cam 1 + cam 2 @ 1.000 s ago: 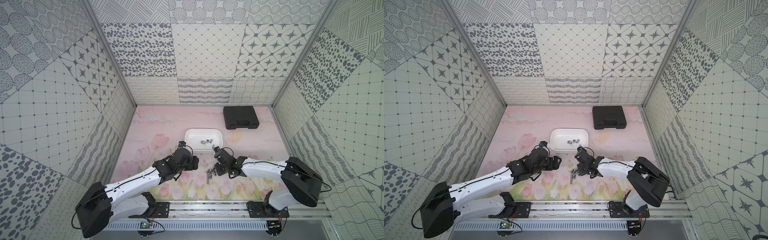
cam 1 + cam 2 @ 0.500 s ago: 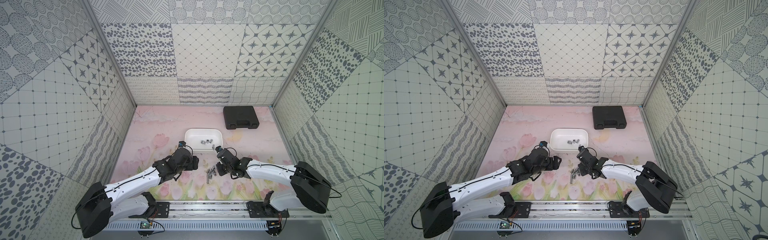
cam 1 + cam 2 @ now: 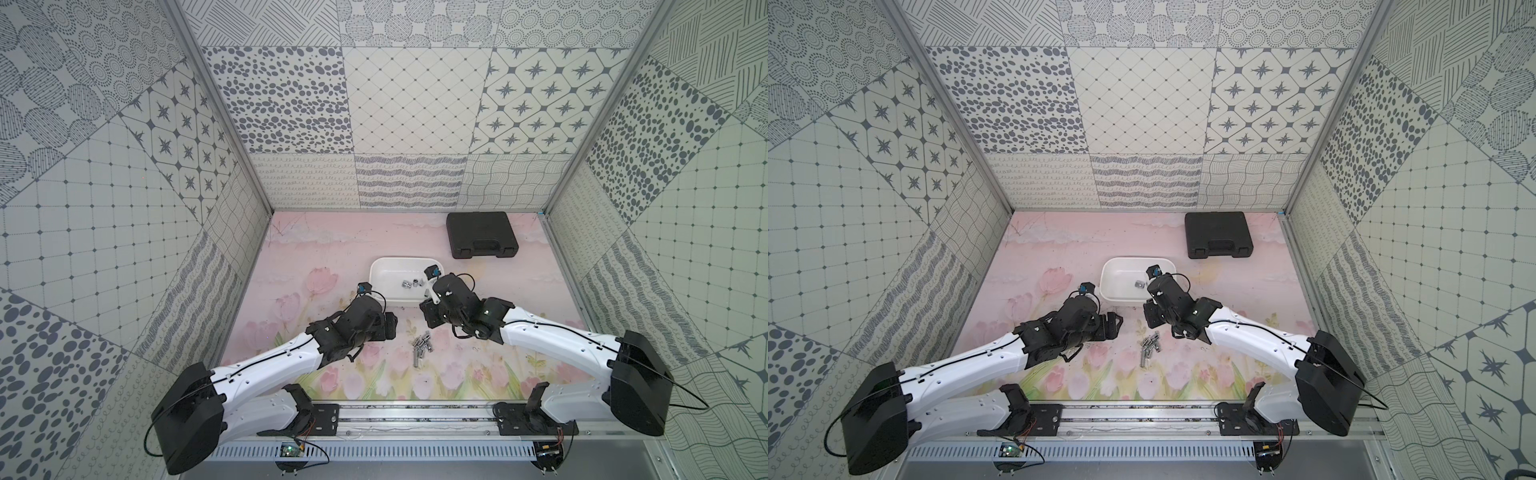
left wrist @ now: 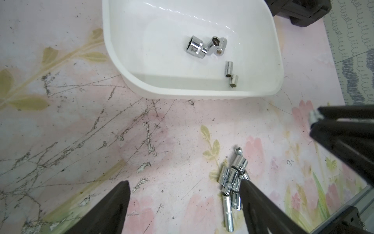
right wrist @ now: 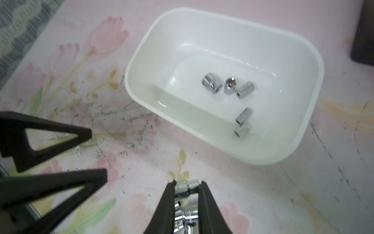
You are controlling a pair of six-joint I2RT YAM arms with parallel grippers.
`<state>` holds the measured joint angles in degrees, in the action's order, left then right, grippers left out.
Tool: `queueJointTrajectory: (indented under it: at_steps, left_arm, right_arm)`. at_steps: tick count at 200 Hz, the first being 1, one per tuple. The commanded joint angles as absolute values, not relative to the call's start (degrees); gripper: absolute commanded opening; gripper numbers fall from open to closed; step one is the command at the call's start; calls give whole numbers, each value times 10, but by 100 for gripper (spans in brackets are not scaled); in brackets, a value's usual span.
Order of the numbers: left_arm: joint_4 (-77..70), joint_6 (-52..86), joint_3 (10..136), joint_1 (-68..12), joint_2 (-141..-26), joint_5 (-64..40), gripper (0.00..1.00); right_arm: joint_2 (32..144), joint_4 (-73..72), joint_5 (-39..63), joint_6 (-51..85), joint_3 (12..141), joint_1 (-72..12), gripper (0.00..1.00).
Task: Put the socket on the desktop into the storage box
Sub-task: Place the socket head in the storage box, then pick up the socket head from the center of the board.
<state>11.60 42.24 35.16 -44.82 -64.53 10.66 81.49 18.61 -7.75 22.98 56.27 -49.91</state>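
Note:
The white storage box sits mid-table with several chrome sockets lying in it. A pile of sockets lies on the desktop in front of it. My right gripper is shut on one socket, raised between the pile and the box's near rim. My left gripper hangs open just left of the pile, with nothing between its fingers.
A closed black case lies at the back right, behind the box. Patterned walls close in the pink flowered mat on three sides. The arm rail runs along the front edge.
My right gripper has lifted off the pile with a socket and moved back toward the box. The left arm has stayed put.

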Motion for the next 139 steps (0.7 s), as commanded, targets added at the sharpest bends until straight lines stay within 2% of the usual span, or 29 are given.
queueJointTrajectory:
  at_steps: [1,39,71,93,139]
  left_arm:
    - [120,422,359,-448,-649,97,89]
    - [119,424,359,-448,-646,92,89]
    - [119,426,358,-449,-638,84,89]
    - [119,427,356,-449,-630,85,89]
    - [117,426,352,-449,-622,91,89]
  right_arm:
    - [889,187,-78,219,621,-470,21]
    - [1019,206,-61,222,728,-416,23]
    - [1054,223,-46,220,770,-399,39]
    - [1025,232,-45,217,762,-399,48]
    - [846,237,-56,201,620,-431,48]
